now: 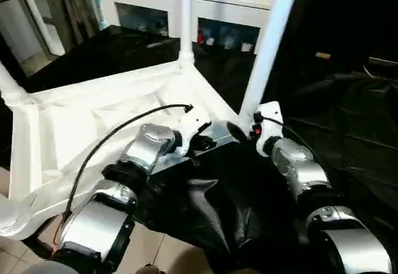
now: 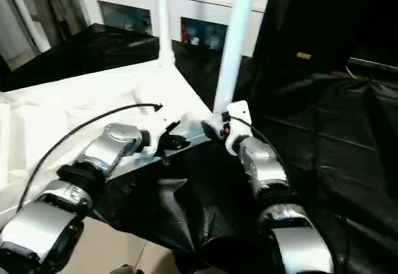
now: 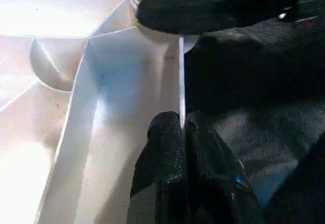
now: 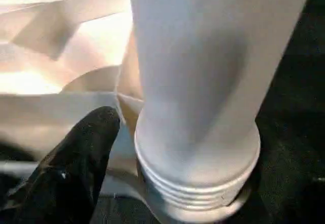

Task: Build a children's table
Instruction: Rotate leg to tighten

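My left pincer pinches the tabletop rim at centre frame; my right pincer, spread, flanks the leg, which next needs seating firmly.

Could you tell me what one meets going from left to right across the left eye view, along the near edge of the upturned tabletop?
Tabletop → left gripper, pinched on the tabletop's edge → the leg standing in the near corner socket → right gripper → black sheet.

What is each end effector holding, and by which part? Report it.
The left end effector pinches the tabletop by its thin edge wall. The right end effector is beside the nearest leg's base; no grip is visible.
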